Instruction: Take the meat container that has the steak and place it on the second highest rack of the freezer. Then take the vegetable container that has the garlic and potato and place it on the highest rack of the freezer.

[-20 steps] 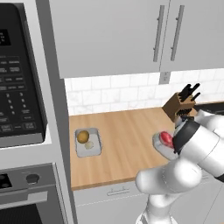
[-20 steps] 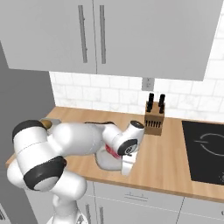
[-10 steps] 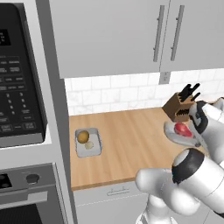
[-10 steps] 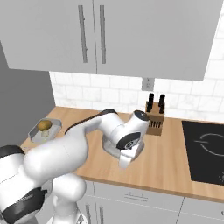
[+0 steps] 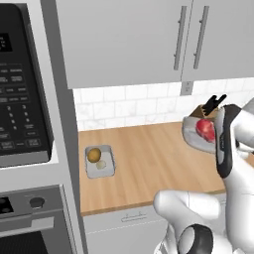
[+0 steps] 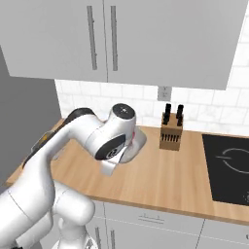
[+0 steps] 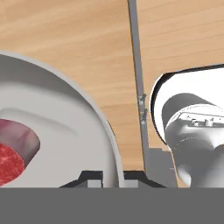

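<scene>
Grey meat container with steak is held clamped by its rim in the closed tool, lifted beside the knife block; carriage to the freezer's second-highest rack is called for next.

The white arm rises from the base, bends at the elbow and reaches out over the counter with its wrist turned downward. Its gripper is clamped tight on the rim of the meat container, one finger on either side of the edge.
</scene>
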You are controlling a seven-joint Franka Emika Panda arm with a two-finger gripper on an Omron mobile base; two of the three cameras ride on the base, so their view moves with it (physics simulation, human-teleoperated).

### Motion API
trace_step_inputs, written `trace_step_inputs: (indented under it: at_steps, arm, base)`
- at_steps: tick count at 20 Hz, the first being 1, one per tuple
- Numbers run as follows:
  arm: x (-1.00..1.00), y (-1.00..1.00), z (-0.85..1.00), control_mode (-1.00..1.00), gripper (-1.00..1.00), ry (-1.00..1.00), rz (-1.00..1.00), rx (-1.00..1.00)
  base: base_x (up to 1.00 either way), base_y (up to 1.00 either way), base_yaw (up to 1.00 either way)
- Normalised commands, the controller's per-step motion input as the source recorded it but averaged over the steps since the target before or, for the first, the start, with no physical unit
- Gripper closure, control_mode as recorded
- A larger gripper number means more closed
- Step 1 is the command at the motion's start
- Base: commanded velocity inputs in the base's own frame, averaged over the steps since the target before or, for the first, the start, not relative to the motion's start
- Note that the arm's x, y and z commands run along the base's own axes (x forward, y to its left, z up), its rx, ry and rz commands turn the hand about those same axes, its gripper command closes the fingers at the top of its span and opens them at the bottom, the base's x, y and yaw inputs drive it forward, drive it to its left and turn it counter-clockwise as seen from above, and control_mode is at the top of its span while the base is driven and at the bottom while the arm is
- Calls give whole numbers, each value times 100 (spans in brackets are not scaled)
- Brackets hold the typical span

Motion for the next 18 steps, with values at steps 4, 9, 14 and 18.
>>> trace_step_inputs:
  at_steps: [4,9,14,18]
  arm:
    - [-15,100,84,-100,100,-9,0,-26]
    - [-70,60,20,-100,100,-5,-15,-3]
    - [-92,7,-5,-100,100,-21,-6,5]
    - [-58,30,-17,-100,100,-29,1,-4]
  base:
    - [0,0,0]
    - [0,0,0]
    - [0,0,0]
    - [0,0,0]
